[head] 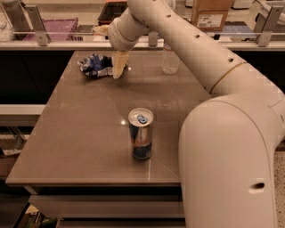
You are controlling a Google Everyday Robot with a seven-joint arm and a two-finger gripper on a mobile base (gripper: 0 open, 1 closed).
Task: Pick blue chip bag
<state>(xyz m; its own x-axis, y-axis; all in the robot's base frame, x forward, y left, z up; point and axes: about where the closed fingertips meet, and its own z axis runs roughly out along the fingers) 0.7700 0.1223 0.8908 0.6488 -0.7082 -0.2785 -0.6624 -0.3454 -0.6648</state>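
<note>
- the pincer (119, 70) hung over the far left part of the brown surface (75, 133). it pointed down from the cream wrist, with its tip clear of the tabletop.
- whether the pincer was open or closed could not be told from this view, nor whether it gripped anything.
- the blue chip bag (94, 66) lay crumpled on the surface near its far left corner, just to the left of the pincer in the view.
- the bag's right edge met the pincer in the view, but real contact could not be told.
- the bag was dark blue with white and silver patches, and it rested on the surface, not lifted.
- the robot's arm (191, 49) ran from a bulky cream segment at the near right, up and across the far side of the surface, to the wrist above the bag.
- a blue-and-silver drink can (141, 134) stood upright near the middle of the surface toward the front, with its pull-tab top showing. it was well apart from the bag and the pincer.
- a clear plastic bottle (170, 60) stood upright near the far edge, to the right of the pincer, partly hidden behind the arm.
- beyond the surface ran a ledge with metal posts. a purple crate (58, 26) sat on it at the left and a cardboard box (211, 13) at the right.
</note>
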